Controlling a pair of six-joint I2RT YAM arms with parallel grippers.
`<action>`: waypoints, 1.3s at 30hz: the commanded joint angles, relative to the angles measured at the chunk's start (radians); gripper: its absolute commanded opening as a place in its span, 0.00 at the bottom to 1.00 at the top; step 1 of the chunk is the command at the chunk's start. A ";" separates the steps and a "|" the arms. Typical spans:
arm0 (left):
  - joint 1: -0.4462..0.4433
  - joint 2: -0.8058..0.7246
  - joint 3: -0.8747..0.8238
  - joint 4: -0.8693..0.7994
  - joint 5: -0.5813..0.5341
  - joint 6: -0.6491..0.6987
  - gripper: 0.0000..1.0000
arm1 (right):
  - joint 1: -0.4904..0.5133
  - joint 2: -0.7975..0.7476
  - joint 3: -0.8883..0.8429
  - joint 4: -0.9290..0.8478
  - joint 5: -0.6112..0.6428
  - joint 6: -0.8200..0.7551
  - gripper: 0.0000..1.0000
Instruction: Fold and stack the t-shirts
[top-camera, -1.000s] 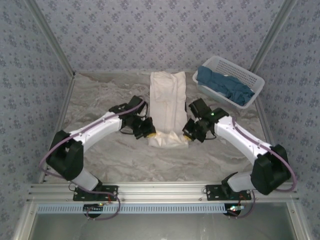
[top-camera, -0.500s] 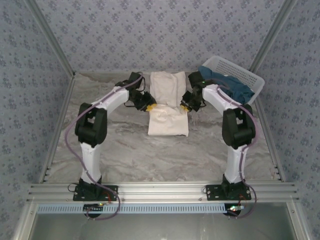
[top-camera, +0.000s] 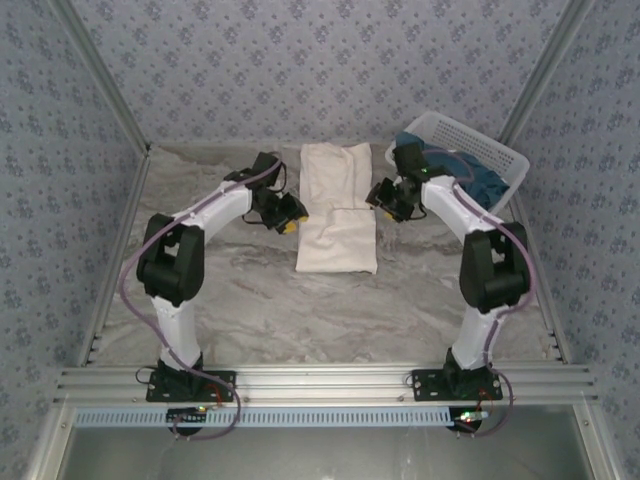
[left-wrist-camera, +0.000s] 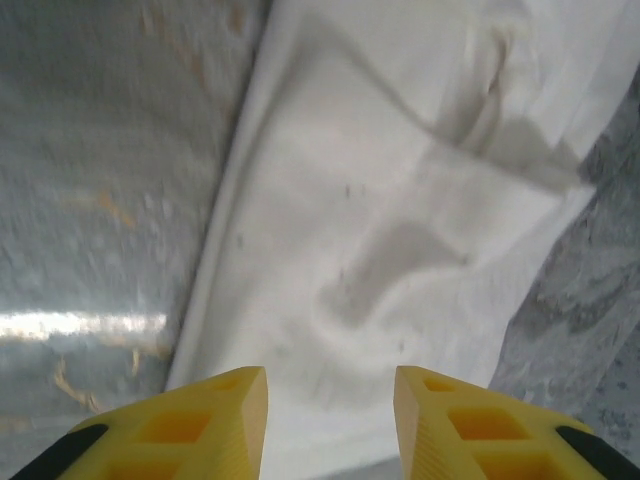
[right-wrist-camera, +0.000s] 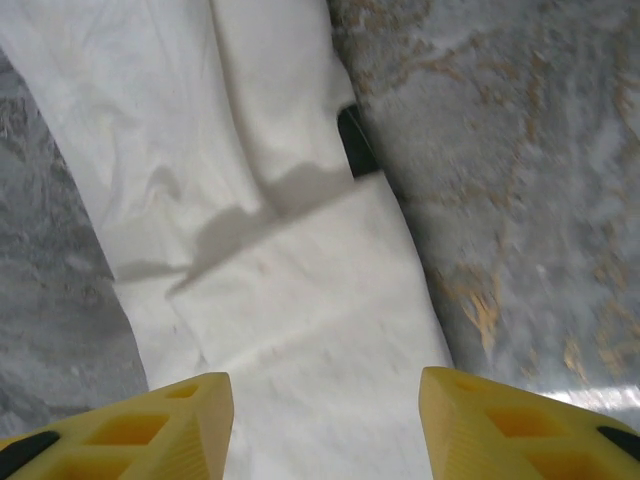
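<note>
Cream-white t-shirt (top-camera: 337, 232) (yellow fingers (left-wrist-camera: 218, 418))

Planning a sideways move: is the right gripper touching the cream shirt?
No. The right wrist view shows the right gripper open over the cream shirt, not in contact.

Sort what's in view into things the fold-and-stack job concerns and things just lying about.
Job in hand:
cream-white t-shirt, partly folded
dark teal-blue shirts, heaped unfolded
left gripper and right gripper, both open over the cream shirt

Lying about:
white lattice basket, holding the teal shirts
marbled table
patterned walls
</note>
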 joint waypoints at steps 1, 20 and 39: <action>-0.033 -0.040 -0.091 0.062 -0.007 -0.047 0.37 | 0.039 -0.101 -0.128 0.022 0.030 0.020 0.50; -0.074 -0.101 -0.395 0.200 0.058 -0.171 0.47 | 0.077 -0.161 -0.524 0.225 -0.165 0.194 0.55; -0.099 -0.057 -0.308 0.140 0.018 -0.134 0.00 | 0.076 -0.083 -0.432 0.221 -0.121 0.195 0.00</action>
